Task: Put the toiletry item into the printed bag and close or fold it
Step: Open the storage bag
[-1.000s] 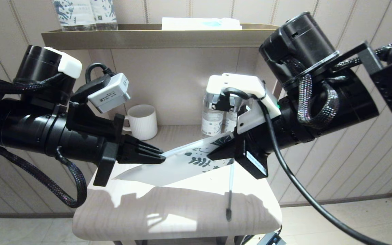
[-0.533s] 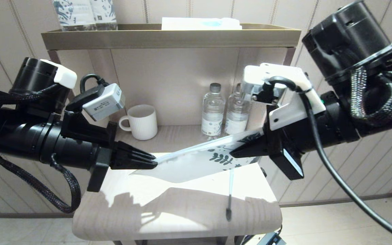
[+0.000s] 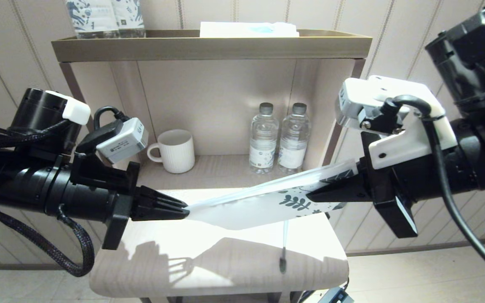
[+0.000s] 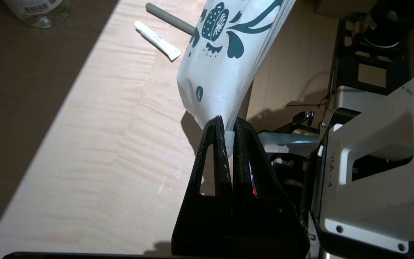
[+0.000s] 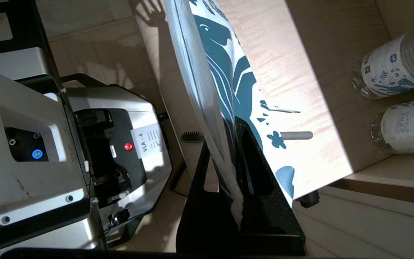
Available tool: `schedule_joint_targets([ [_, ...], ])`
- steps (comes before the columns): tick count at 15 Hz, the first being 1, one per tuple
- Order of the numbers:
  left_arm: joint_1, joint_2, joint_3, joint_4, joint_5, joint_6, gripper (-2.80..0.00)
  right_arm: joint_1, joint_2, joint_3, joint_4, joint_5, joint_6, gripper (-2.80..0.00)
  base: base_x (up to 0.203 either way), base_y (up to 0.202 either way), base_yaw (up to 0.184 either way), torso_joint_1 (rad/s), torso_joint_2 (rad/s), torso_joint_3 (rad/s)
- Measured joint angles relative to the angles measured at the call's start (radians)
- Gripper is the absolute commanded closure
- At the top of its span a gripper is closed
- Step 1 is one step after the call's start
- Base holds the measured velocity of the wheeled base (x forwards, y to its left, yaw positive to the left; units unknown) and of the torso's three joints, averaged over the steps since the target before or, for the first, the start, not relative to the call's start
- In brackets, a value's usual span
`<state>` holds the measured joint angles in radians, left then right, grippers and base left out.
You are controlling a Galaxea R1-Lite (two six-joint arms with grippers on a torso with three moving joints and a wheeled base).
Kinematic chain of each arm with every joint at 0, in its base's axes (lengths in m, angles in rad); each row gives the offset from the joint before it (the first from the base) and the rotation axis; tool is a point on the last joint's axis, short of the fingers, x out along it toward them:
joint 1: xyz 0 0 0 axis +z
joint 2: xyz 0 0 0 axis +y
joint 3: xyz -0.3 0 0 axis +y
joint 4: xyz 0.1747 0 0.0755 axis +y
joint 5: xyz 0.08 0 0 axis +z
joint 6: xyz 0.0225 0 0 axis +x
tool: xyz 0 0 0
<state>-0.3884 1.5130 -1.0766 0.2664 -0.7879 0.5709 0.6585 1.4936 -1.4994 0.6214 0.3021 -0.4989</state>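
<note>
The wooden table (image 3: 150, 269) lies under the printed bag (image 3: 246, 204), which hangs stretched in the air between both grippers. The left gripper (image 3: 185, 208) pinches its plain end; the right gripper (image 3: 310, 196) pinches its leaf-printed end. The toothbrush (image 3: 284, 242) lies on the table, below the bag.

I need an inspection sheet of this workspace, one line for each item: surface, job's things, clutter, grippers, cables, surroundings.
Surface: pale wooden tabletop, partly sunlit.
Job's things: printed bag stretched in the air between both grippers; toothbrush lies on the tabletop below it, outside the bag.
Clutter: small white tube on the tabletop.
Grippers: left gripper shut on the bag's plain end; right gripper shut on its printed end.
Cables: black cable hangs from the right wrist camera.
Surroundings: white mug and two water bottles in the shelf niche behind.
</note>
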Motion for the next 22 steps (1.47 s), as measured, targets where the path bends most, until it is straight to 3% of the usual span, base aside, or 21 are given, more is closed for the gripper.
schedule_joint_targets([
  [14,-0.007,0.042,-0.027,-0.05,-0.003,-0.002,0.0,0.009,0.035,0.057,-0.075,0.024,0.005,0.0,0.0,0.0,0.0,0.0,0.0,0.0],
  [15,-0.007,0.044,-0.027,-0.05,-0.001,0.0,-2.8,0.009,0.037,0.059,-0.083,0.025,0.005,0.0,0.0,0.0,0.0,0.0,0.0,0.0],
  [22,-0.007,0.055,-0.015,-0.072,-0.006,-0.001,-2.8,0.003,0.037,0.065,-0.084,0.033,0.005,0.0,0.0,0.0,0.0,0.0,0.0,0.0],
])
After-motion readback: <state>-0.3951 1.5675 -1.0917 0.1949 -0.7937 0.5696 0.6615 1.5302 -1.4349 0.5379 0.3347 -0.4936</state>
